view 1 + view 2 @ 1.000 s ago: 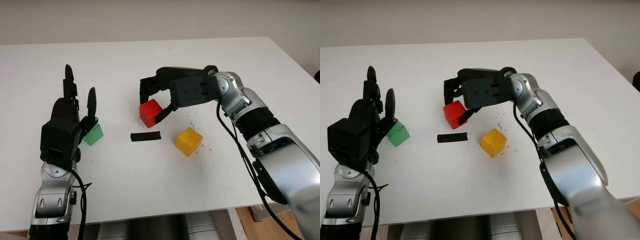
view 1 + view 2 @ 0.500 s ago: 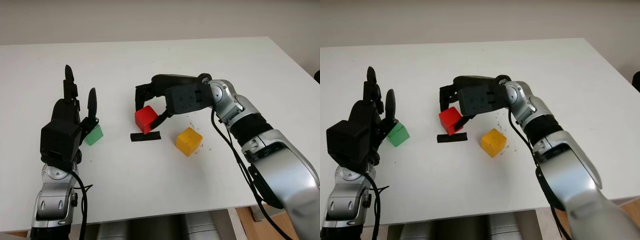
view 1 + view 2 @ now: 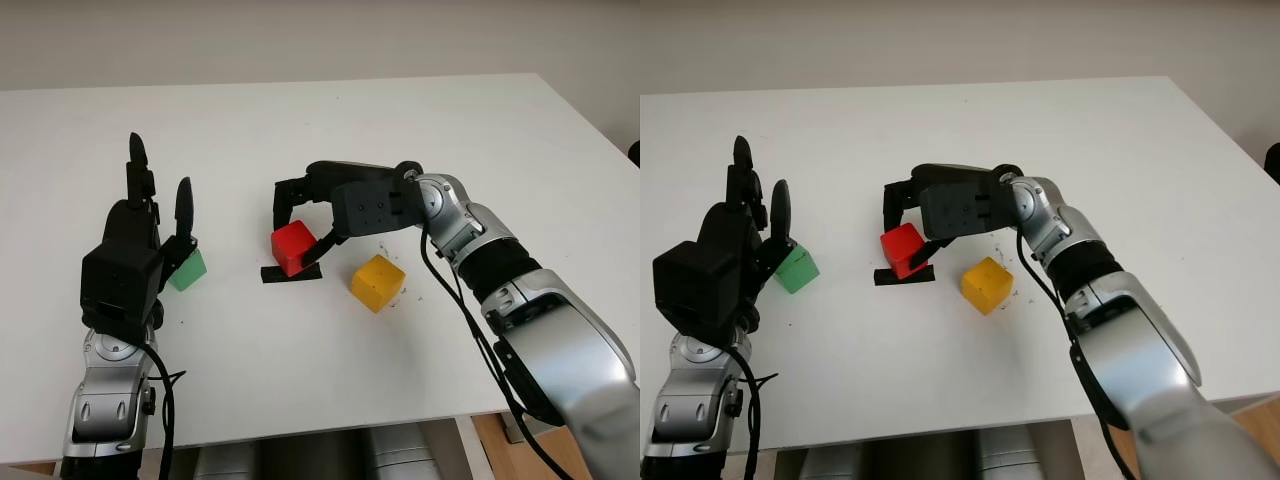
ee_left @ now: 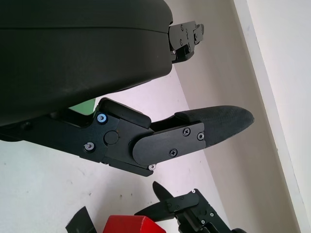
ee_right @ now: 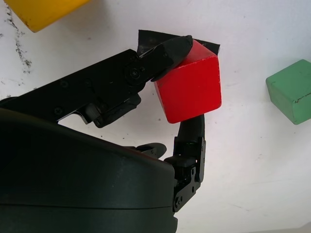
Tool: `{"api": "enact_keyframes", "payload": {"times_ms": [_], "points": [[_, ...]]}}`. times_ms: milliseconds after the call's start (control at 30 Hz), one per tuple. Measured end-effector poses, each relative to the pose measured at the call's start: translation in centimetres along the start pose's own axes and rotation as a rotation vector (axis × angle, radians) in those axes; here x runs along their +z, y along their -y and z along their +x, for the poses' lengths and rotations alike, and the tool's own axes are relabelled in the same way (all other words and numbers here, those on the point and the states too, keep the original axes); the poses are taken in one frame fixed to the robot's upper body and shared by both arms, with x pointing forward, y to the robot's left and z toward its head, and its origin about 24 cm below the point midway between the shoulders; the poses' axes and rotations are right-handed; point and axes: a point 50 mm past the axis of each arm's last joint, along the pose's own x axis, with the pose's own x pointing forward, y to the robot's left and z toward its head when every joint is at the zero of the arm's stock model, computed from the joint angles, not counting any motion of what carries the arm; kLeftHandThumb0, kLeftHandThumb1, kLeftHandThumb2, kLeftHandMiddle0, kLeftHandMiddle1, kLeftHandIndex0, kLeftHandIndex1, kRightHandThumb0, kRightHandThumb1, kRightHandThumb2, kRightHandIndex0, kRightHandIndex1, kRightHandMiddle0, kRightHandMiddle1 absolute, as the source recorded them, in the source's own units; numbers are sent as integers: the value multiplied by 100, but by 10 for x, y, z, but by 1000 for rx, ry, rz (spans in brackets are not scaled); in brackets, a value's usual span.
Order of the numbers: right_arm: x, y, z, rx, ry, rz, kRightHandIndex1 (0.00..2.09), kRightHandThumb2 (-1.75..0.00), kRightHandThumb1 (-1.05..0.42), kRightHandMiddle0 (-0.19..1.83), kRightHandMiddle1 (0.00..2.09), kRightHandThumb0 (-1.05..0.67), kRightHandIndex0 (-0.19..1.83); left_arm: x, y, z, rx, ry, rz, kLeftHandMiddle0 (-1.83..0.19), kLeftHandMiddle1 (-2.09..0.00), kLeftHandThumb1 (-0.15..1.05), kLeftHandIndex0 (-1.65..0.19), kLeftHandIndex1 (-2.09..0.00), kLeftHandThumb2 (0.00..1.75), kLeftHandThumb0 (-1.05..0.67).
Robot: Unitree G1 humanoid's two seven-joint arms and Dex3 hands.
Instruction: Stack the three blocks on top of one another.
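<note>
My right hand (image 3: pixel 300 228) is shut on the red block (image 3: pixel 294 247), with one finger (image 5: pixel 165 51) on one side and another (image 5: pixel 192 131) on the opposite side. The red block sits low over a black tape mark (image 3: pixel 290 272) in the middle of the white table (image 3: pixel 320 130) and covers part of it. To its right, the yellow block (image 3: pixel 378 283) lies on the table. At the left is the green block (image 3: pixel 187 270), and my left hand (image 3: pixel 158 195) is open right beside it, fingers pointing toward the table's far side.
Small dark specks dot the table around the yellow block. The table's front edge (image 3: pixel 300 425) runs close below both arms. The far half of the table is bare white surface.
My right hand has carried the red block a little toward me and down, from beyond the black mark to right over it. The left hand, green block and yellow block have stayed put.
</note>
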Motion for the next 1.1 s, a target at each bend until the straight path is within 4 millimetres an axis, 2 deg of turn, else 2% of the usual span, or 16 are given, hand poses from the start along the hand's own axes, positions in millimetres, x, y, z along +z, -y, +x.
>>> {"api": "enact_keyframes", "payload": {"times_ms": [967,1033,1100], "points": [[-6,-14,3,26,-3,22,2,-6,-95,38,163,-56,32,-1,-1,-2,3,-7,4,19,0,105,19,0,67,-76],[-6,-14,3,31,-4,20,2,-6,-96,31,150,-57,29,-1,-1,-2,3,-8,4,19,0,105,19,0,66,-77],[-6,-15,3,41,-5,21,1,-5,-95,19,125,-62,23,-1,-1,-2,3,-7,4,19,0,105,19,0,67,-76]]}}
